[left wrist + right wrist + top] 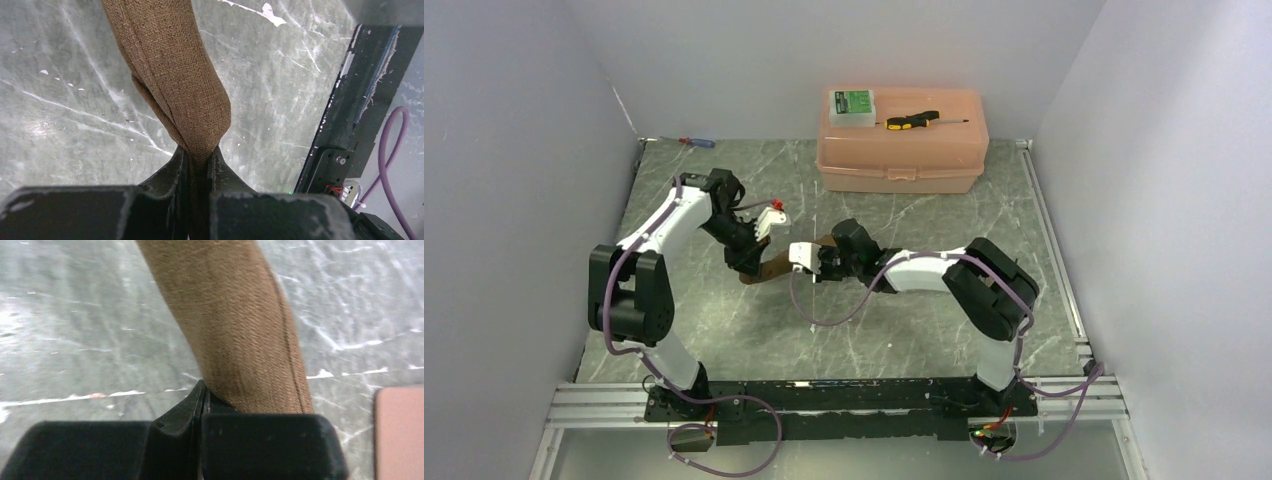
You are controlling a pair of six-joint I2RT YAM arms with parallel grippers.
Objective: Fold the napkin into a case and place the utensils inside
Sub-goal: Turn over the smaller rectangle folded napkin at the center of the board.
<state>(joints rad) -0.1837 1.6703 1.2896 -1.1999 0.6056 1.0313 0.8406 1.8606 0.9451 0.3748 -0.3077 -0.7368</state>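
Grey marbled table (pixel 724 330), pale walls on three sides. Far-left corner: one blue-and-red screwdriver (pixel 694 142). Mid-table: left gripper (pixel 199 155) pinched tight on one end of the single brown napkin (pixel 175 65), which is bunched into a narrow strip. The right gripper (pixel 204 390) is shut beside the cloth. From above, both arms hide part of the cloth. Far side, right of centre: one pink box (pixel 902 160) carrying one green-labelled small box (pixel 852 106) and one yellow-and-black screwdriver (pixel 912 120). Screwdrivers: two.

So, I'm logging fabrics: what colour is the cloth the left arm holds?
The napkin is plain brown, coarse-woven; clearest in the left wrist view.
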